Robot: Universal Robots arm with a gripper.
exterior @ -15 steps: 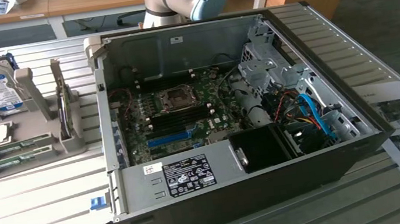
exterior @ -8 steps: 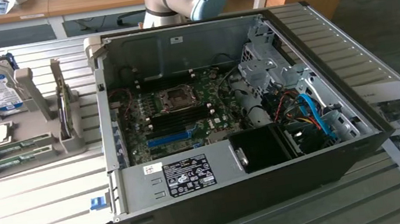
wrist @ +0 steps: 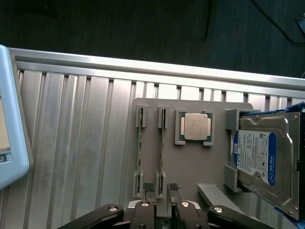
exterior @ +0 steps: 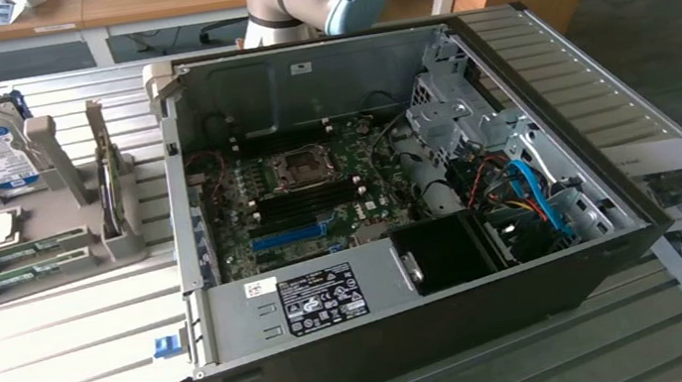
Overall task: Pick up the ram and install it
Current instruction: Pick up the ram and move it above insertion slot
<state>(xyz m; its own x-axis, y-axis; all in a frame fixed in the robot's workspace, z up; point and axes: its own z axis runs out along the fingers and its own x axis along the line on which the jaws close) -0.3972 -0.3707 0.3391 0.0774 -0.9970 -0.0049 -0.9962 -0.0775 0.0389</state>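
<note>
open computer case (exterior: 370, 297) sitting on surface (exterior: 54, 341) | grey holder (wrist: 190, 167) carrying parts | ram (wrist: 161, 143) standing edge-up in slot nearest processor chip (wrist: 196, 127) | jaws standing apart, straddling its end | likely handling light, stiff, fragile: pinching flat faces, sparing contacts

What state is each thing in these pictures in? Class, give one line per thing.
ram: on edge in the grey holder, not installed.
gripper: open, empty, straddling the ram's end.
second ram stick: on edge in the holder, alongside.
processor chip: lying flat in its recess.
hard drive: standing tilted in its bracket.
computer case: lying on its side, open on top.
</note>
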